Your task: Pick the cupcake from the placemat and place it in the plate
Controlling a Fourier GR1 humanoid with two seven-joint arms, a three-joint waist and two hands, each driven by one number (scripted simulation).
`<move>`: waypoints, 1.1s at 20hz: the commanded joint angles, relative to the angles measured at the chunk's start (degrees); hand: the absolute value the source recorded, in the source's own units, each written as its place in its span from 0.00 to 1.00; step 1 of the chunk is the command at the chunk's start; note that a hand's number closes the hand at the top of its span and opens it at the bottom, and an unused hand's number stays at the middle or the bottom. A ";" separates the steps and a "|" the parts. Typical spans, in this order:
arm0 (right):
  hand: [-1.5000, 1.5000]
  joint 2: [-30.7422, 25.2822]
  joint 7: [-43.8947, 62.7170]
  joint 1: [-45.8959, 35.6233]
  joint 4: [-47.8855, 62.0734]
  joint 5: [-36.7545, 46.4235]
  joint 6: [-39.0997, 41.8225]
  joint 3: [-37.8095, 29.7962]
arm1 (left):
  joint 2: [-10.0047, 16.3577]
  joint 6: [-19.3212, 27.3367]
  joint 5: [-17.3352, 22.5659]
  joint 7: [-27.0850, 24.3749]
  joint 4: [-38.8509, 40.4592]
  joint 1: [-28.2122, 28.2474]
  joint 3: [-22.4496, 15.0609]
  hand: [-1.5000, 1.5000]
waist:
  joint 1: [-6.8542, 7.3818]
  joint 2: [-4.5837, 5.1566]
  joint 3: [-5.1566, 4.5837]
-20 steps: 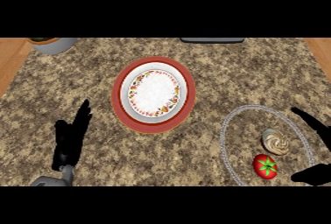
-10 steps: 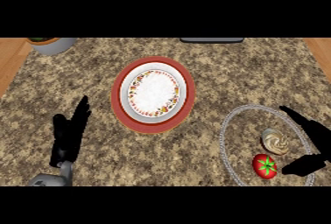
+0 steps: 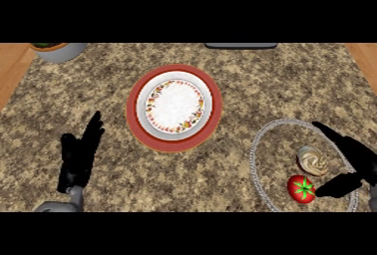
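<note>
The right hand [image 3: 359,162] is coming in from the lower right corner and hanging over the right side of the round, silver-edged placemat [image 3: 274,149]. Its fingers [image 3: 337,139] are stretching nearly straight toward the upper left, across the mat's far rim, while the thumb [image 3: 335,187] is pointing left lower down, spread well away from them. The hand is standing wide open and holding nothing. The cupcake [image 3: 315,160], pale with a swirled top, is sitting on the placemat in the gap between the fingers and the thumb. Whether any part of the hand is touching it cannot be told. A red tomato [image 3: 301,189] with a green star-shaped stem is lying on the mat just below the cupcake, with the thumb's tip right beside it. The plate [image 3: 175,104], red-rimmed with a white flowered centre, is lying bare in the middle of the speckled stone counter [image 3: 243,89], well apart from the mat, up and to the left. The left hand [image 3: 77,159] is resting at the lower left, fingers straight and pointing up, gripping nothing. A grey pot [image 3: 57,51] is showing at the top left corner.
</note>
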 commanded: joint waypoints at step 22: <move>1.00 6.12 -5.81 -2.39 2.57 16.76 -10.78 -5.26 | -2.89 -4.18 -3.05 0.11 1.04 -1.07 5.60 0.50 | -0.20 -0.05 -0.02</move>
